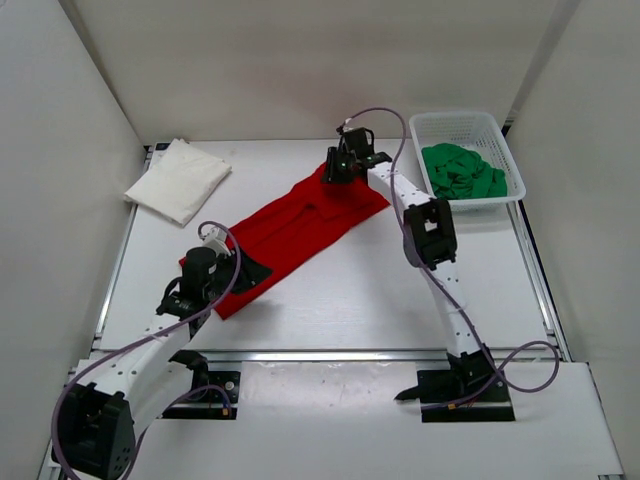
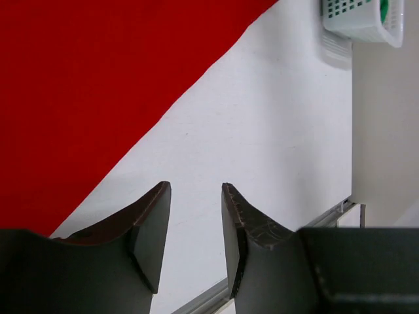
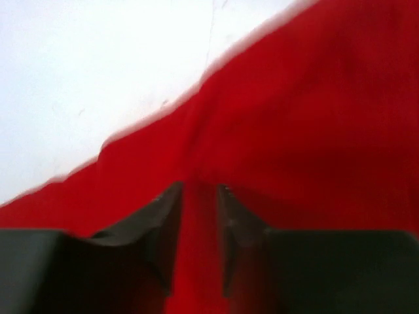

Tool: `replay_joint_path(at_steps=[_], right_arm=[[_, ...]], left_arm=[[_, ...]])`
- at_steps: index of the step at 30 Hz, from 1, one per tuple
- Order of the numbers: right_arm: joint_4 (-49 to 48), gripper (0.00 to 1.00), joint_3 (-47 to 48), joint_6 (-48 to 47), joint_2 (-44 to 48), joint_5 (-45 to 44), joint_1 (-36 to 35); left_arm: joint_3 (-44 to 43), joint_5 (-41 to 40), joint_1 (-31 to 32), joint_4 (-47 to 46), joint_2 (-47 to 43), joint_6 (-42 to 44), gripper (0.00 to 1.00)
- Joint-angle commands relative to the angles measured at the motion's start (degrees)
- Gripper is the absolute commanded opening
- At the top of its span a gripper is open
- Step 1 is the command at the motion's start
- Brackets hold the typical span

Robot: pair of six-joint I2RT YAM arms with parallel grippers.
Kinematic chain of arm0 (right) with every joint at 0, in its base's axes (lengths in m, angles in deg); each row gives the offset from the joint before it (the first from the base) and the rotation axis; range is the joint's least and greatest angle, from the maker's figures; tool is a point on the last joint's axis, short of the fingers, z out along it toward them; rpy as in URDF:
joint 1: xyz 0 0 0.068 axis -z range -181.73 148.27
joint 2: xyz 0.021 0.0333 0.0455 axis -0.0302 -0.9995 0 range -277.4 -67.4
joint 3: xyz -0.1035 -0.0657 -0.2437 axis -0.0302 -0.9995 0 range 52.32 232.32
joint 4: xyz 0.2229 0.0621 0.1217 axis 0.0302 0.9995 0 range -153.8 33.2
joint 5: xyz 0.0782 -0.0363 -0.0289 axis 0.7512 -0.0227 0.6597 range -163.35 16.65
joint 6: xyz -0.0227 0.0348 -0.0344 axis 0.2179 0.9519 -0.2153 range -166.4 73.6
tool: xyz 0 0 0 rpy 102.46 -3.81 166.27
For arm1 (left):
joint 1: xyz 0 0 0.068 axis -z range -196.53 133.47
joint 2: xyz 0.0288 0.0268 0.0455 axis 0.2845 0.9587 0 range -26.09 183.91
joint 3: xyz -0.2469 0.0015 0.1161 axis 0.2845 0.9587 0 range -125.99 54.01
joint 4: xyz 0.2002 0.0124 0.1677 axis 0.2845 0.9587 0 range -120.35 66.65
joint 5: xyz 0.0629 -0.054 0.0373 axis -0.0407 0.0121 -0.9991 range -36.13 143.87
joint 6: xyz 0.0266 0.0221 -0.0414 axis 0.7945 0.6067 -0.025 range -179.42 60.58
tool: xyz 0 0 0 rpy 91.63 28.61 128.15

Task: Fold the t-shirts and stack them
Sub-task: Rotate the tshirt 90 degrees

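The red t-shirt lies as a long strip running diagonally across the table. My right gripper is down at its far end; in the right wrist view its jaws stand slightly apart, with blurred red cloth showing in the gap and below. My left gripper is at the strip's near end. It is open over bare table and holds nothing, with the red edge to its upper left. The white t-shirt lies folded at the far left. The green t-shirt sits crumpled in the basket.
A white lattice basket stands at the far right corner and shows in the left wrist view. White walls enclose the table on three sides. A metal rail runs along the near edge.
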State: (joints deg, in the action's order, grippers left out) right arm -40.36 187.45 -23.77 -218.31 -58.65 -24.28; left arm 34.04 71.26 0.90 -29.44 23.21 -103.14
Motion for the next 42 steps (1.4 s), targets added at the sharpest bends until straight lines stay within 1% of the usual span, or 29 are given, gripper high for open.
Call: replay_joint_path(at_steps=[1, 2, 4, 5, 6, 7, 9, 10, 11, 12, 13, 14, 17, 18, 20, 24, 26, 27, 28, 29, 30, 31, 32, 34, 35, 36, 38, 40, 42], right_arm=[[-0.14, 0.32, -8.85, -2.76, 20.28, 0.86, -0.05], [-1.02, 0.37, -13.44, -3.90, 25.96, -0.19, -0.39], [-1.20, 0.40, -20.21, -4.26, 33.02, 1.12, -0.13], [-2.77, 0.41, -26.96, -4.18, 37.23, 3.64, -0.22], [-5.75, 0.41, -30.68, -3.91, 41.88, 5.41, -0.91], [-7.34, 0.41, -39.42, -2.69, 44.10, 5.43, -1.88], [-17.32, 0.38, -57.52, 0.91, 51.91, 4.99, -4.43], [-20.07, 0.34, -61.87, 4.23, 53.43, 4.47, -6.26], [-25.50, 0.33, -69.31, 7.57, 55.62, 5.24, -8.54], [-30.25, 0.34, -74.52, 8.38, 56.42, 5.43, -9.96], [-31.43, 0.33, -76.05, 10.13, 56.25, 5.17, -13.11], [-31.79, 0.35, -77.55, 10.85, 55.21, 4.56, -15.49], [-33.53, 0.41, -77.38, 12.34, 51.61, 0.96, -20.86], [-34.51, 0.43, -76.95, 12.87, 49.94, 0.68, -21.57], [-35.13, 0.44, -75.63, 14.80, 47.21, -0.80, -23.24], [-34.43, 0.48, -73.08, 16.91, 41.68, -3.09, -24.12], [-35.48, 0.47, -71.77, 17.53, 39.04, -2.84, -23.77], [-34.18, 0.45, -69.59, 18.23, 36.59, -2.22, -23.25], [-33.38, 0.39, -67.56, 19.02, 34.13, -0.74, -23.16], [-32.42, 0.29, -65.72, 19.38, 31.93, 0.93, -22.81], [-31.80, 0.23, -65.00, 19.12, 31.30, 1.55, -22.81], [-31.27, 0.14, -65.08, 19.38, 30.60, 2.61, -22.37], [-31.00, 0.05, -66.56, 19.20, 31.55, 2.35, -22.11], [-31.61, 0.00, -71.11, 17.80, 35.31, 2.18, -19.74], [-31.62, 0.00, -75.93, 17.36, 38.82, 2.00, -18.69], [-32.40, 0.00, -78.07, 16.57, 40.76, 2.00, -16.59], [-29.79, 0.00, -86.49, 13.41, 47.87, 5.58, -10.96], [-28.28, 0.00, -91.59, 9.73, 52.88, 9.10, -2.46], [-23.82, 0.09, -94.87, 6.12, 57.64, 13.68, 2.13]], left_arm=[[0.72, -0.77, -1.17, 3.40, -2.27, 0.48, 0.48], [0.98, -0.60, -1.78, 3.14, -1.75, 0.74, 0.47], [0.72, -0.60, -2.84, 2.79, -0.87, 0.66, 0.49], [0.63, -0.08, -3.62, 2.26, 0.00, 0.66, 0.50], [-0.41, 0.54, -4.15, 2.00, 0.70, 0.75, 0.50], [-0.77, 0.54, -4.33, 1.91, 1.41, 1.27, 0.50], [-3.66, 0.72, -4.24, 3.21, 2.99, 2.50, 0.51], [-4.29, 0.81, -4.42, 3.92, 3.43, 3.03, 0.51], [-5.34, 1.24, -4.60, 3.75, 3.61, 3.21, 0.51], [-6.13, 1.42, -4.86, 3.93, 3.79, 3.56, 0.50], [-6.14, 1.25, -4.51, 4.19, 3.79, 3.99, 0.51], [-6.75, 1.25, -3.90, 4.02, 4.05, 4.26, 0.52], [-7.02, 3.17, -4.51, 3.75, 5.36, 4.35, 0.52], [-6.58, 3.27, -4.51, 3.75, 5.37, 4.44, 0.51], [-6.32, 3.09, -4.60, 2.97, 5.11, 4.35, 0.52], [-4.47, 3.01, -5.04, 2.17, 3.88, 3.73, 0.52], [-3.94, 3.27, -5.39, 1.65, 3.70, 3.30, 0.51], [-3.42, 3.27, -5.48, 1.29, 3.79, 3.47, 0.52], [-3.06, 3.09, -5.30, 1.12, 4.22, 3.38, 0.51], [-3.58, 3.53, -5.30, 1.20, 4.49, 3.64, 0.52], [-3.50, 3.44, -5.30, 1.20, 4.93, 3.82, 0.51], [-4.02, 3.18, -5.13, 1.64, 5.10, 3.82, 0.51], [-4.29, 3.09, -5.04, 1.64, 5.45, 3.82, 0.51], [-4.12, 2.57, -4.60, 1.30, 5.54, 3.91, 0.51], [-3.94, 2.30, -3.82, 1.12, 5.89, 3.91, 0.51], [-3.94, 2.13, -2.85, 0.77, 5.98, 4.00, 0.51], [-3.24, 1.69, -0.57, 0.06, 7.38, 3.21, 0.51], [-3.41, 1.07, 1.90, -0.12, 9.40, 3.21, 0.51], [-2.63, 0.72, 4.09, -0.12, 10.64, 3.91, 0.52]])
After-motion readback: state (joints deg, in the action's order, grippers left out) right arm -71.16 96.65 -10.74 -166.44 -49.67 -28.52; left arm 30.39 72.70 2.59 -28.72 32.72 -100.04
